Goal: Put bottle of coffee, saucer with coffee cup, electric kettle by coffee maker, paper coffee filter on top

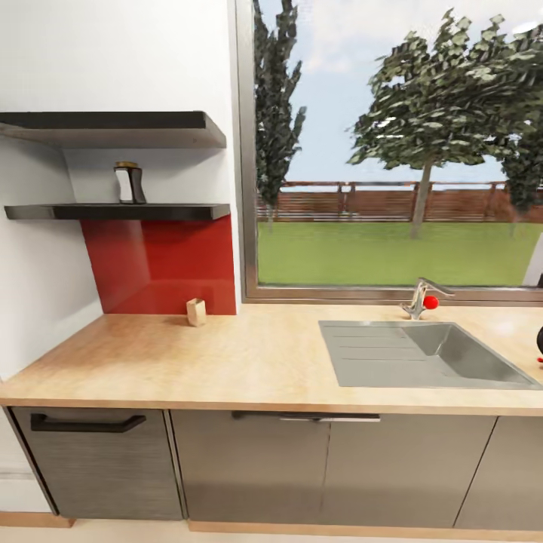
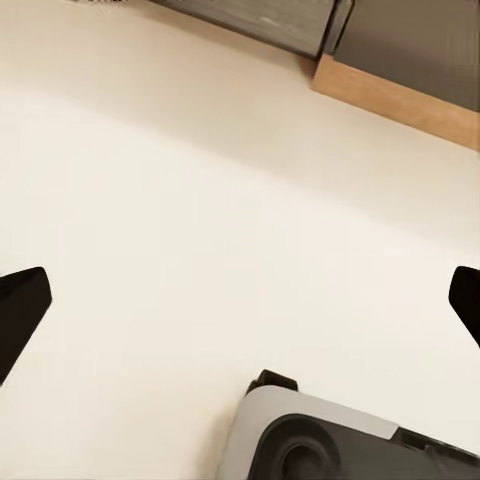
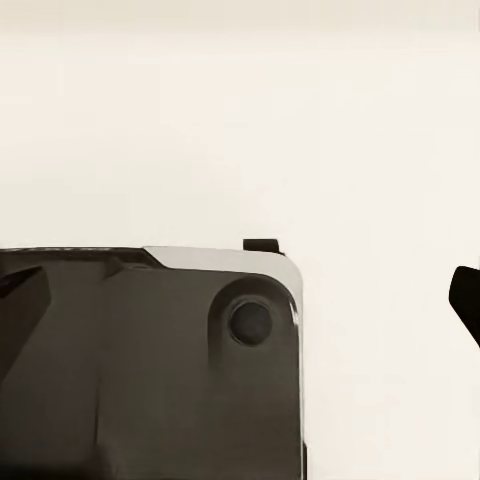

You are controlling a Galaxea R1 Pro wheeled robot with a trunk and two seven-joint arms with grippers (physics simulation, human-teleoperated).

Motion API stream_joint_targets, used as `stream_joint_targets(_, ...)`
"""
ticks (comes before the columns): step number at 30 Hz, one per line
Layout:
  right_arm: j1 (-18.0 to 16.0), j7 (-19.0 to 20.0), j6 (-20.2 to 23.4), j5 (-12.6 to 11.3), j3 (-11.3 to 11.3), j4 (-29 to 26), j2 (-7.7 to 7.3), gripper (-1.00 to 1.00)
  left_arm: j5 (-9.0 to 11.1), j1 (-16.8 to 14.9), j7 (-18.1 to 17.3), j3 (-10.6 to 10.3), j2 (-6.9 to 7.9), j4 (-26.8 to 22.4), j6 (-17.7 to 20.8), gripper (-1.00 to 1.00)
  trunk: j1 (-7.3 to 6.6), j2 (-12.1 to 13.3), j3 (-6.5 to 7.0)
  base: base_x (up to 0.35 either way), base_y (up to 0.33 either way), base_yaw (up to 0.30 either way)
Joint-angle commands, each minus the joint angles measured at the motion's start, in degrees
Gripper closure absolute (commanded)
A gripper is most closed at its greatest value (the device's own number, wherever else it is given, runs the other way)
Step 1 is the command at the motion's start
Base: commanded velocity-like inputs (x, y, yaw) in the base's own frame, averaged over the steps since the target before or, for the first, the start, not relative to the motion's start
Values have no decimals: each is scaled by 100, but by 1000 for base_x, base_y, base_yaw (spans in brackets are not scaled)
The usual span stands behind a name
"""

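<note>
The bottle of coffee (image 1: 130,183), dark brown with a white label and a yellow cap, stands on the lower black kitchen shelf (image 1: 181,212) at the upper left. Below it runs the light wood kitchen countertop (image 1: 226,362) with its inset steel sink (image 1: 422,354). A small pale tapered thing (image 1: 196,311), perhaps the paper coffee filter, stands on the counter by the red backsplash. My left gripper (image 2: 245,300) hangs open over the pale floor, with nothing between its fingers. Over my own dark base, my right gripper (image 3: 245,300) is also open and empty.
A second black shelf (image 1: 113,128) sits above the first. A tap with a red knob (image 1: 422,298) stands behind the sink under the large window. A dark rounded thing (image 1: 540,341) is cut off at the counter's right end. Grey cabinets (image 1: 324,467) run below.
</note>
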Motion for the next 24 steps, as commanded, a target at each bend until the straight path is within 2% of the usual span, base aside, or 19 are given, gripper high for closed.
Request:
stream_joint_targets(1,-5,22,-33,-5,-15,17,8,-100,59,3,-53,12,-1,0,6,-100,2,-2,0,0,348,0)
stream_joint_targets(13,-5,22,-33,-5,-21,18,17,-100,48,4,-53,12,7,3,14,-100,2,-2,0,0,331,0)
stream_joint_targets(24,-5,27,74,-28,-45,17,31,-100,48,3,-53,7,16,3,14,-100,2,-2,0,0,77,0)
